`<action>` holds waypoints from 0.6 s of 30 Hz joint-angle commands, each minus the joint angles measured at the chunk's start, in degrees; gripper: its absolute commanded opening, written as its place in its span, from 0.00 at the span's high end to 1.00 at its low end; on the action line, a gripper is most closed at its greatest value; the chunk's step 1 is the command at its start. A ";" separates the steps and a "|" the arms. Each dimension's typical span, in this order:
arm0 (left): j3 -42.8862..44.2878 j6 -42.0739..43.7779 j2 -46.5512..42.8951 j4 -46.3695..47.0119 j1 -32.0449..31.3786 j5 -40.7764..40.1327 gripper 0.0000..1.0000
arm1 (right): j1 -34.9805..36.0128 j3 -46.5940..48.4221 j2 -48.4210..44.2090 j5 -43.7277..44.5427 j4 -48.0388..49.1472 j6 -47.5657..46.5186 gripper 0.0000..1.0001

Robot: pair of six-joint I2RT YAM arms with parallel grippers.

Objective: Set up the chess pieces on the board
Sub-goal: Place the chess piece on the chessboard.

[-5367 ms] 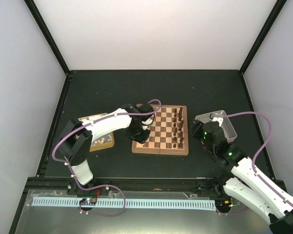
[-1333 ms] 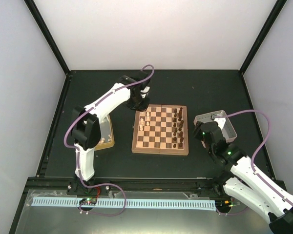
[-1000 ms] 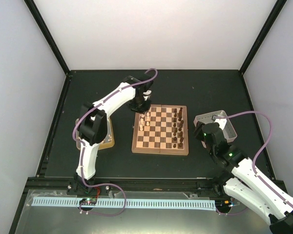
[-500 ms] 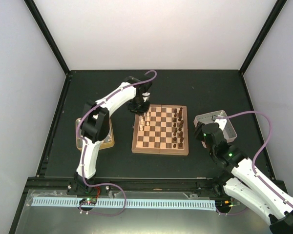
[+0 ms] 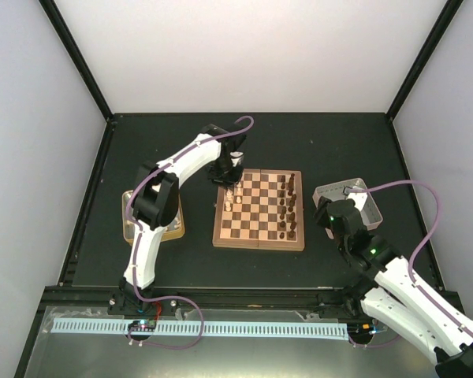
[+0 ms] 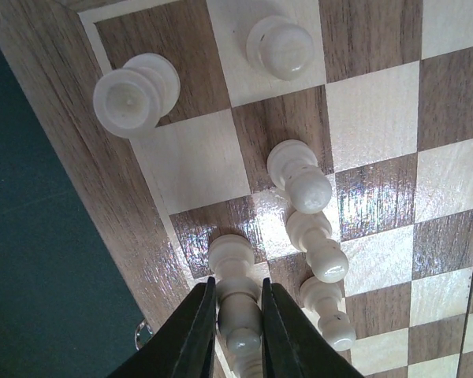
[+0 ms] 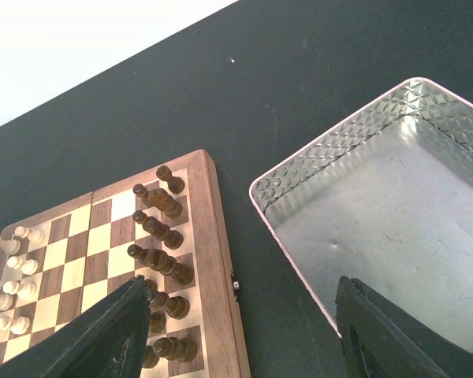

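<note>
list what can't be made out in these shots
- Left wrist view: the pale chess piece between the left gripper's fingers is cut off by the bottom edge; gripped or merely flanked, cannot tell.
- Top view: the left gripper hides the board's far left corner; the left arm covers much of the gold tin.
- Right wrist view: the silver tray runs off the right edge.

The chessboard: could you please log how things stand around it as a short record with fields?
board: centre of the dark table
cream pieces: along the board's left side
dark pieces: along its right side
left gripper: jaws close either side of one cream piece near the far left corner; grip unclear
right gripper: open, empty, by the silver tray
</note>
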 commanded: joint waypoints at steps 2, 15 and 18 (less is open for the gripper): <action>2.11 0.81 1.34 0.12 0.18 0.73 0.82 | -0.31 -0.62 -0.82 2.20 0.17 0.16 0.35; 1.84 0.49 0.72 0.77 0.37 -0.03 0.72 | -0.34 -0.71 -1.00 1.87 0.08 0.44 0.35; 1.84 0.45 0.13 0.66 0.44 -0.10 0.68 | -0.37 -0.57 -1.23 1.84 -0.18 0.48 0.35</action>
